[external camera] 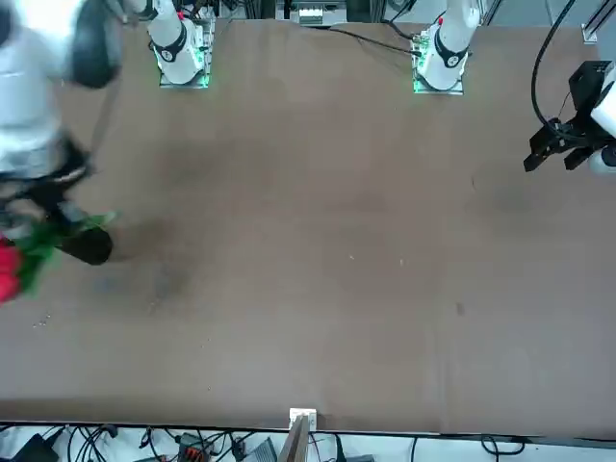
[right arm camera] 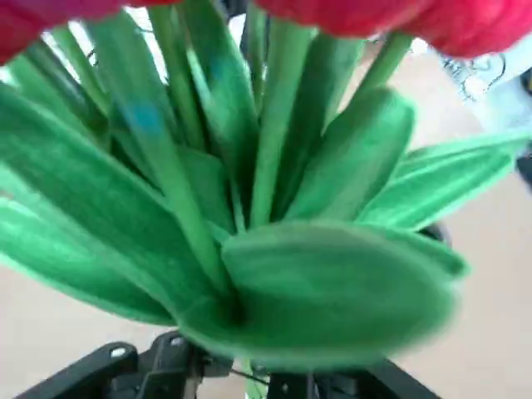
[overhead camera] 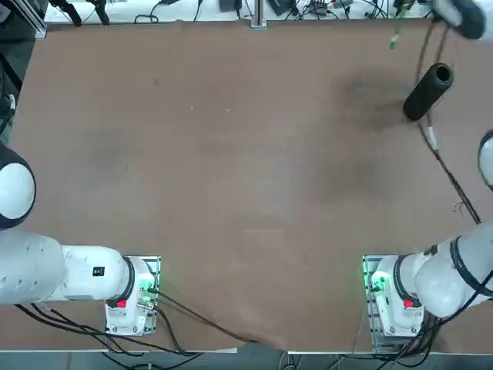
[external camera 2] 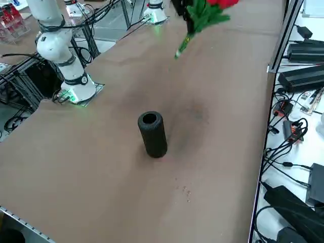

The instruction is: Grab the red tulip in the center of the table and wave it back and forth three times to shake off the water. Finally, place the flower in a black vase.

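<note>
In the top view, the black vase (overhead camera: 428, 92) stands upright on the brown desk (overhead camera: 231, 177), toward the far edge at the right side. The tip of a green stem (overhead camera: 394, 40) shows just left of the rounded white-and-black part of the right arm (overhead camera: 466, 17), near the far edge.

In the front view, the right arm reaches in from the left side. Red tulip blooms (external camera: 8, 271) and green leaves hang out beyond the claw at the left border, blurred. The dark vase is partly seen just beside the leaves, its lower end showing past them.

In the right side view, the ribbed black cylinder of the vase is upright on the desk, its round mouth facing up. The tulip bunch is held in the air above the desk, well apart from the vase: red blooms at the top border, leaves below them, and the stem's end pointing down toward the lower left. Small clear drops (external camera 2: 186, 192) lie on the desk near the vase.

In the right wrist view, broad green leaves and several stems fill the space in front of the right claw (right arm camera: 249, 384), with red blooms beyond them. The claw is clamped on the tulip's stem, just under the leaves.
</note>
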Controlling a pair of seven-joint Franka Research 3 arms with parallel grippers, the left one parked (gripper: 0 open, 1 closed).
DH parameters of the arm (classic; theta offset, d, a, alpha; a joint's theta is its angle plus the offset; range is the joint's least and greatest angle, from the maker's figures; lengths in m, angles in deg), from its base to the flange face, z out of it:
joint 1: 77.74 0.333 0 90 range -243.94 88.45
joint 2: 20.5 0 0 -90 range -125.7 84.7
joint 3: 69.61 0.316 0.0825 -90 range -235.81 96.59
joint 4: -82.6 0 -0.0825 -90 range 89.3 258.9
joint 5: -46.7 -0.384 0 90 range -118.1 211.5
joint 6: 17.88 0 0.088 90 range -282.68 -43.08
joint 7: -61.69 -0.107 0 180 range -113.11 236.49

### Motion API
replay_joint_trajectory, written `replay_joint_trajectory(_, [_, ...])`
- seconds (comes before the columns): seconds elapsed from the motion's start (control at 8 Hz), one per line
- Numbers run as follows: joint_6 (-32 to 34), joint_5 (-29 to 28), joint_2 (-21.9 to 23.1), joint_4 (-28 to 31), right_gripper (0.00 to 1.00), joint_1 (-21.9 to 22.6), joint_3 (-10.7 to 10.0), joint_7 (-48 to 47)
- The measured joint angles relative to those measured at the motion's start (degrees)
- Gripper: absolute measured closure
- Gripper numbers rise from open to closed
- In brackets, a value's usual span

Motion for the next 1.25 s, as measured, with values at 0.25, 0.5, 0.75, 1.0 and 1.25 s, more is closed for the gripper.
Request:
replay_joint_trajectory(0.25, [7.7, 0.4, 0.3, -0.5, 0.88, 7.3, 0.1, -10.1])
replay_joint_trajectory(0.5, [9.4, 1.3, 1.2, -0.6, 0.88, 5.7, -2.9, -10.4])
replay_joint_trajectory(0.75, [4.7, 1.6, 1.7, -0.6, 0.88, -3.9, -7.7, 2.3])
replay_joint_trajectory(1.0, [-3.5, 1.3, 1.7, -0.4, 0.88, -16.0, -8.8, 17.7])
replay_joint_trajectory(1.25, [-4.7, -0.7, 1.8, -0.4, 0.88, -19.1, -8.5, 23.7])
